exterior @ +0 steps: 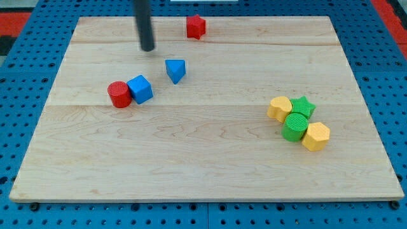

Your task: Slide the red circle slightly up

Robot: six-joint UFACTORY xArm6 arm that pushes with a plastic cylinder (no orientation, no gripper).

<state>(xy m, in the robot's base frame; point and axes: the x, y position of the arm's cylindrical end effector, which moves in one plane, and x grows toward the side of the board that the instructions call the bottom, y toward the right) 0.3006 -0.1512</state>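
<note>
The red circle (118, 95) lies on the wooden board's left part, touching a blue cube (140, 89) on its right side. My tip (147, 48) is a dark rod's lower end, above and to the right of the red circle, apart from it and from every block. A blue triangle (176, 70) lies below and to the right of the tip.
A red star-like block (196, 27) sits near the board's top edge. At the right is a tight cluster: a yellow block (279, 109), a green star (304, 106), a green circle (295, 126) and a yellow hexagon (315, 136). A blue pegboard (25, 102) surrounds the board.
</note>
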